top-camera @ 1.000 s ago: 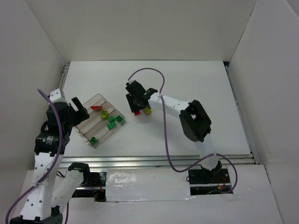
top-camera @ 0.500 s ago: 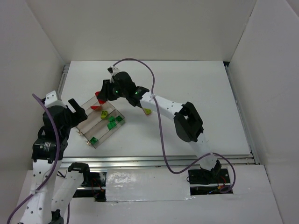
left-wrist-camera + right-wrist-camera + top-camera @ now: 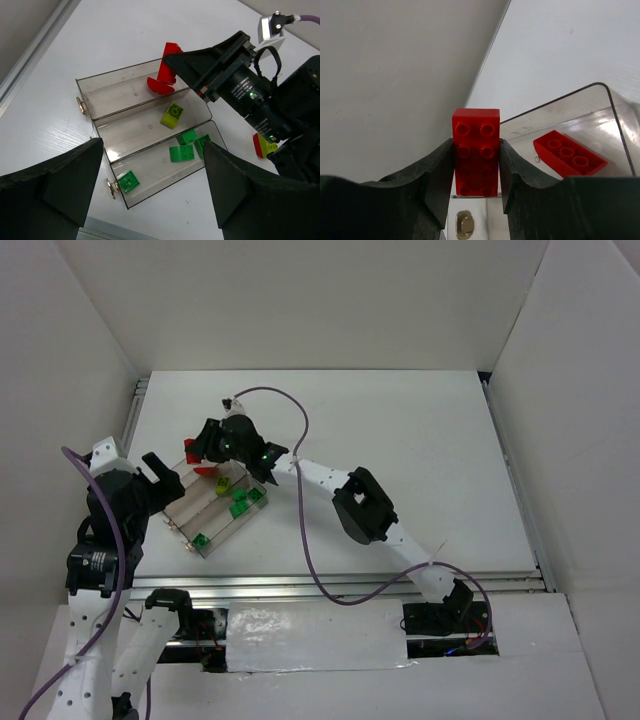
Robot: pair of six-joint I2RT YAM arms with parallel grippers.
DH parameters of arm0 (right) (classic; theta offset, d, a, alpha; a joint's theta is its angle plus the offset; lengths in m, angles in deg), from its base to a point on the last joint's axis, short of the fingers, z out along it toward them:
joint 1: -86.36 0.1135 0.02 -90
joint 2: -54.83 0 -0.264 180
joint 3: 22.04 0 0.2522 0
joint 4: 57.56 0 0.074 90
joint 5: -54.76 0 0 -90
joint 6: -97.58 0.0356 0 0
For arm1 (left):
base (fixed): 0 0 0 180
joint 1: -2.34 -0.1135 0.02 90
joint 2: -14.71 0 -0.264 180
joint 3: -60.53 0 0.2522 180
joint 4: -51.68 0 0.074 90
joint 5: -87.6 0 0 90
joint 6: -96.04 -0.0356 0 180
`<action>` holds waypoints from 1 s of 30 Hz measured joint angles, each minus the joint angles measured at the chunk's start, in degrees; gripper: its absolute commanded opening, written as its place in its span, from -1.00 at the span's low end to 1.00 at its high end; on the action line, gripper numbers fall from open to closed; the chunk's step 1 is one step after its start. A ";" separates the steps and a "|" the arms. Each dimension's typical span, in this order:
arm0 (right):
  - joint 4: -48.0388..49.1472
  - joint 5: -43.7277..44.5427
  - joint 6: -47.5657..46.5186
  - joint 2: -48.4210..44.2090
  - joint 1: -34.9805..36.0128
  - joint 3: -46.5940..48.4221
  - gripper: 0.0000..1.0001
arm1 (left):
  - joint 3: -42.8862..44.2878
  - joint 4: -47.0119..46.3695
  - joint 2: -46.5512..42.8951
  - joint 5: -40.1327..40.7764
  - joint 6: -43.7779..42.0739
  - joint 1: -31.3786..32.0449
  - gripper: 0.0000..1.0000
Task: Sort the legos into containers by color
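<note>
Red brick [image 3: 475,152], studded: pinched by its long sides between the black fingers [image 3: 437,180] of the right gripper [image 3: 475,175], studs facing the wrist camera. It was held over the outer edge of the far trough of the clear plastic tray [image 3: 115,71]; whether it touched the wall could not be told.

Second red brick [image 3: 160,86]: lay tilted inside that same far trough.

Yellow-green brick [image 3: 171,115]: lay alone in the middle trough.

Green bricks [image 3: 181,153]: four in the near trough, three clustered at one end and one apart at the other.

Loose piece [image 3: 267,146]: yellow-green with red at its side, lay on the white table [image 3: 420,460] close beside the right arm and partly hidden; one brick or two could not be told.

Brass catches [image 3: 80,104]: two, fixed on one short end of the tray.

Left gripper [image 3: 166,470]: fingers spread wide, nothing between them, raised beside the tray's catch end and looking down across all three troughs.
</note>
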 measured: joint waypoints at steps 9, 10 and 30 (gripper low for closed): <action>-0.13 1.07 0.85 0.46 0.63 1.07 0.99 | -0.26 -0.31 -0.15 -1.51 -0.07 0.00 0.88; -0.13 1.05 0.59 0.46 0.63 1.16 0.99 | -0.26 -0.35 -0.15 -1.55 -0.07 0.00 0.88; -28.41 16.28 -26.14 -38.95 -12.35 -31.78 0.83 | -1.40 -2.54 3.17 -9.31 -2.67 -0.26 0.91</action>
